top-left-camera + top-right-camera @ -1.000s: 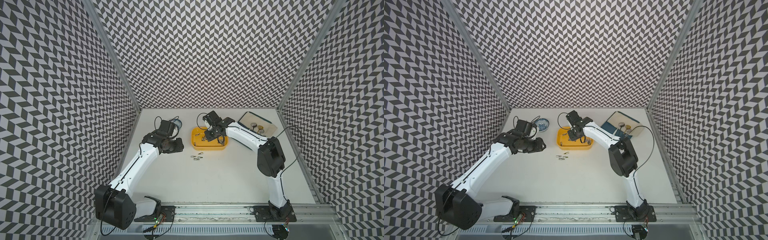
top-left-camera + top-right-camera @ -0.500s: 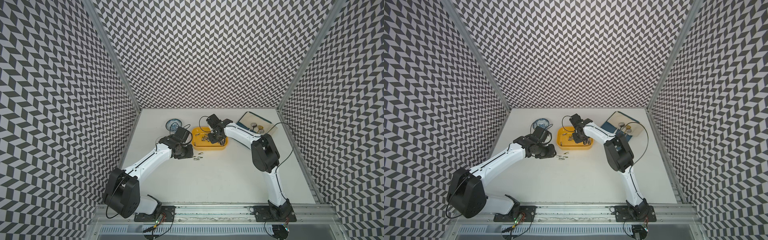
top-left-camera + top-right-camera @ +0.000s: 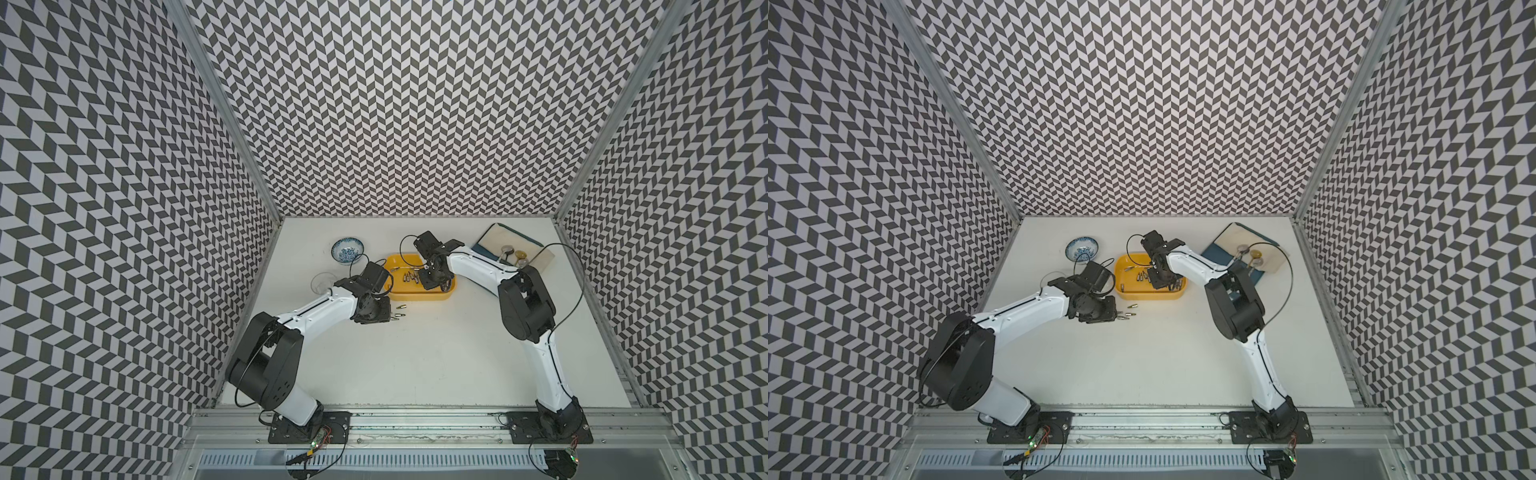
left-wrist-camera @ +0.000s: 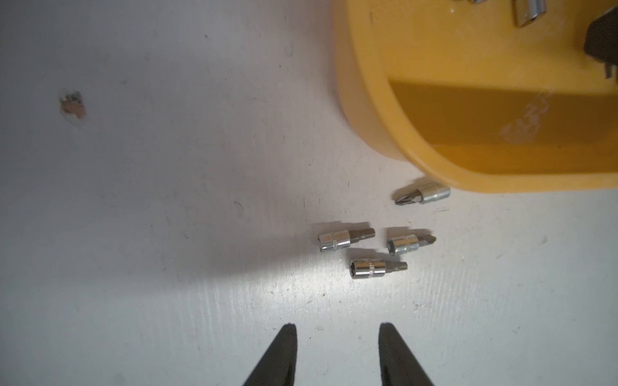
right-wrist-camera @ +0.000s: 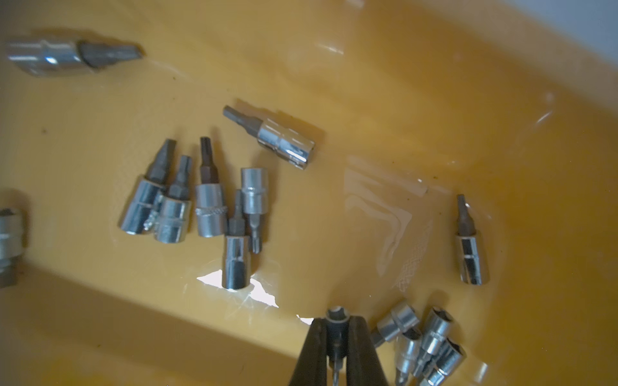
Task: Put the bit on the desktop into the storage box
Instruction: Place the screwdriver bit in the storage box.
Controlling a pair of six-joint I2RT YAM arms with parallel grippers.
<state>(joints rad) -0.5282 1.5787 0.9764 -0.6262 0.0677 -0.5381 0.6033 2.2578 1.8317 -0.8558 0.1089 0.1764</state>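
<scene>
Four loose bits (image 4: 378,267): short chrome pieces clustered on the desk (image 4: 150,200), just outside the yellow box (image 4: 451,83). One lies almost against the box wall; contact is not confirmed.
Clock reference: 12 o'clock is the far wall as the top views show it.
Cluster position: about 7 o'clock of the box, off its near left corner.
Left gripper (image 4: 337,329): fingers spread with nothing between them, low over the desk.
Key relation: in both top views the cluster lies just beside this gripper, at about 3 o'clock.
Long axis: each loose bit lies roughly along the 3-to-9 line. In the left wrist view that runs parallel to the line joining the two fingertips. Judged from this, the fingers would close on a bit's ends rather than its flanks unless the wrist turns.
Nearer arm: the left, clearly.
Right gripper (image 5: 337,322): pressed onto a held bit (image 5: 337,315), socket end outward, just above the box floor. A dozen or so stored bits (image 5: 209,200) already lie there.
Step judged: left pickup is next and the right arm's release is pending.
Change from a second ago: the left arm then stood back at about 9 o'clock of the box, partly hiding the patterned bowl (image 3: 348,250) and well apart from the cluster. It has since swung in, and the bowl now shows whole. The right gripper was over the box then as now. The cluster appears unmoved.
</scene>
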